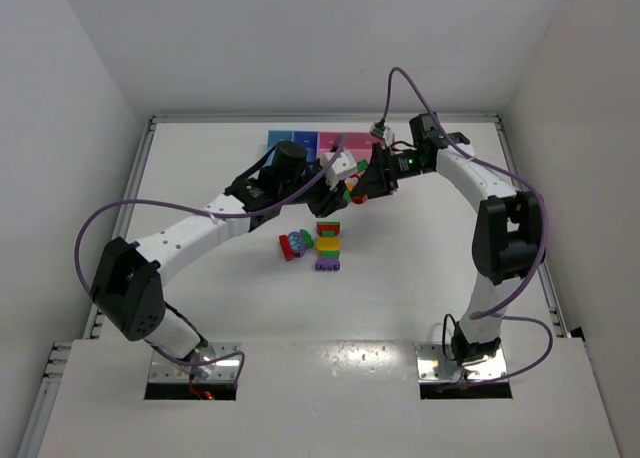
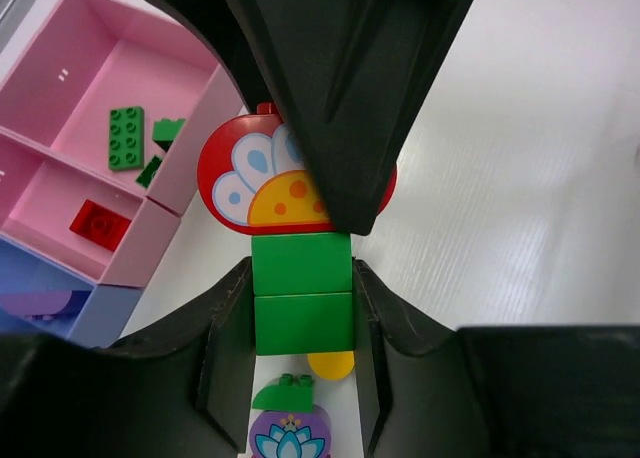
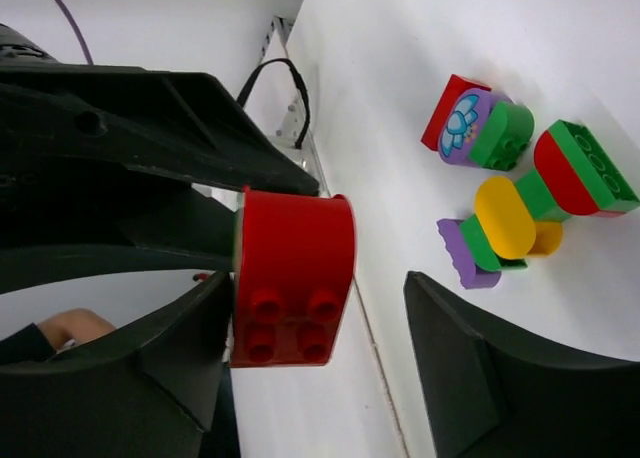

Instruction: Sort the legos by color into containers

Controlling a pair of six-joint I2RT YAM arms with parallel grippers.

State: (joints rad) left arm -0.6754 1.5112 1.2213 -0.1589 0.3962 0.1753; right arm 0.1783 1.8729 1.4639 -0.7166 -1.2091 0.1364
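My left gripper (image 2: pixel 300 278) is shut on two stacked green bricks (image 2: pixel 302 293), with a red rounded flower brick (image 2: pixel 225 173) stuck on their far end. The clump (image 1: pixel 350 186) hangs above the table in front of the containers (image 1: pixel 305 139). My right gripper (image 3: pixel 320 283) stands open around that red brick (image 3: pixel 290 278): one finger (image 3: pixel 190 348) lies against it, the other finger (image 3: pixel 480 368) is well apart. A wide pink bin (image 2: pixel 110 68) holds green bricks (image 2: pixel 126 136). The smaller pink bin holds a red brick (image 2: pixel 100 223).
Two multicoloured clumps lie mid-table: a red, purple and green one (image 1: pixel 295 244) and a red, green, yellow and purple stack (image 1: pixel 328 246). A periwinkle bin (image 2: pixel 85 313) holds a purple piece (image 2: pixel 40 303). White walls ring the table.
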